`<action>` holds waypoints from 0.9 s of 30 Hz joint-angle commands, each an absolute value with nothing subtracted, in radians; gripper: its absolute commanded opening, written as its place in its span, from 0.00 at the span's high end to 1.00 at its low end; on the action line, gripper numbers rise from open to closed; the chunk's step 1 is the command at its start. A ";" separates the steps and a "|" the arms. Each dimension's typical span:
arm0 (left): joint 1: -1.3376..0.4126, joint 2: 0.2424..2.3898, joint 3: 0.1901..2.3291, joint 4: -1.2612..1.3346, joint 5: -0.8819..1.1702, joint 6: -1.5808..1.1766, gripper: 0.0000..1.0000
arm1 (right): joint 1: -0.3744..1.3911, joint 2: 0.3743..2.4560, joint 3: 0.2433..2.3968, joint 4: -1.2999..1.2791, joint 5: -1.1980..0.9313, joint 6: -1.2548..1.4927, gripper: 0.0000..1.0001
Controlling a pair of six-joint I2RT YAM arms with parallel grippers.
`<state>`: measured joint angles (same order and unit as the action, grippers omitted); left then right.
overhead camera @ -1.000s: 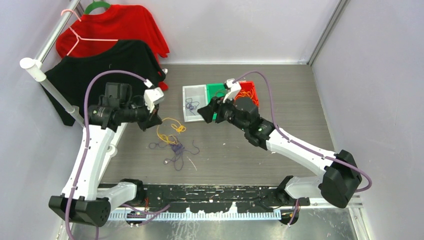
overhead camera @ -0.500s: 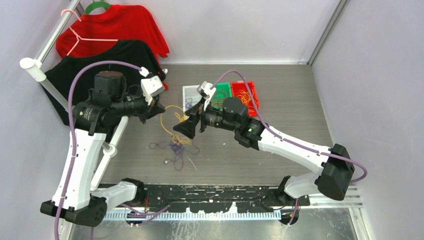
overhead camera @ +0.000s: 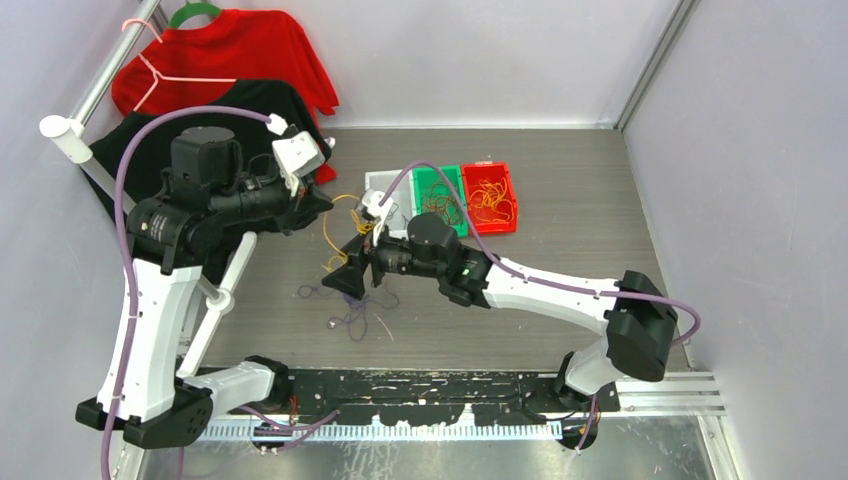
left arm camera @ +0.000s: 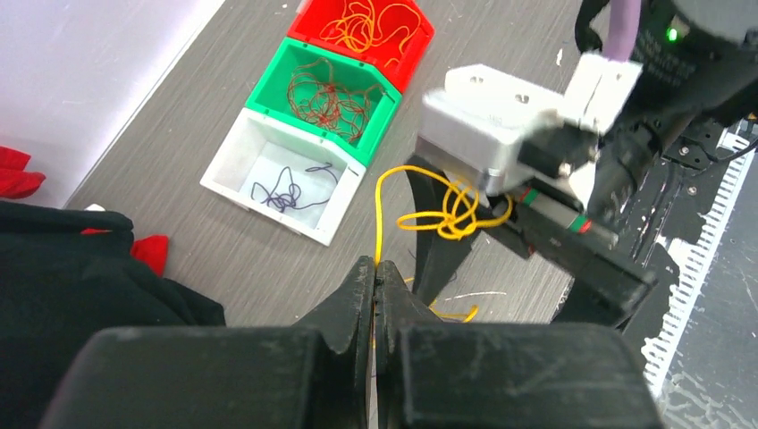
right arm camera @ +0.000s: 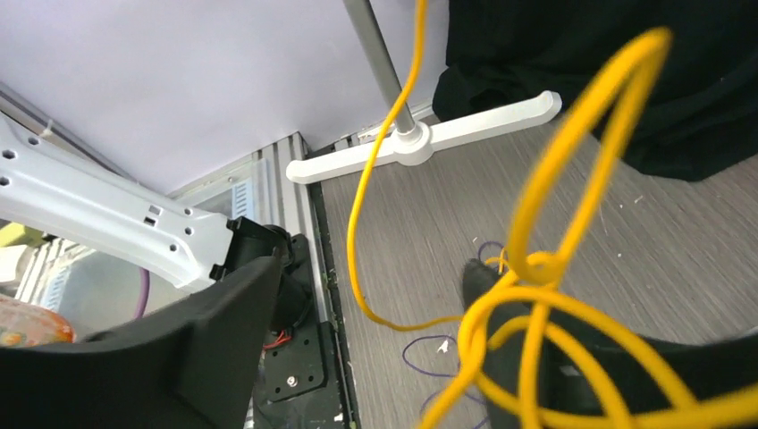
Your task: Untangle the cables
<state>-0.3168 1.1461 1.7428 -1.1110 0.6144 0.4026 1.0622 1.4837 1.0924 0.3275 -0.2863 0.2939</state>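
Left wrist view: left pincer (left arm camera: 375,275) pressed together on one strand of the orange cable (left arm camera: 379,210), lifted clear of the tabletop (left arm camera: 223,259).
Right wrist view: right pincer (right arm camera: 371,295) spread wide, with the knotted orange loops hanging just beside one finger (right arm camera: 581,384) and not pinched.
Top external view: purple cables (overhead camera: 352,312) lying loose on the tabletop under the raised orange strand; cannot tell whether snagged on it.
Bins: white bin (left arm camera: 264,210), green bin (left arm camera: 295,125) and red bin (left arm camera: 413,46) side by side beyond both pincers, holding purple, red-brown and orange strands in that order.
Risk, knot: likely to cinch tighter rather than open if grabbed as a whole bundle and pulled against the left grip.
Risk, slip: thin strand, prone to sliding out of the left pincer under a sharp tug.
Risk, drag: possibly carried up with the orange loops if caught, spreading the purple tangle.
Risk, collision: pincers very near each other, so prone to knocking fingers on a careless sweep.
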 commanded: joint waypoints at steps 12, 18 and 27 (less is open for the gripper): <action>-0.353 1.115 1.667 -1.051 0.638 0.285 1.00 | 1.045 1.317 0.945 0.645 0.119 0.230 0.99; -0.451 1.167 1.571 -1.021 0.583 0.221 0.42 | 0.926 1.191 0.945 0.521 0.203 0.171 0.99; -0.450 1.162 1.526 -1.114 0.387 0.336 0.01 | 0.601 1.164 1.019 0.389 0.225 0.080 0.99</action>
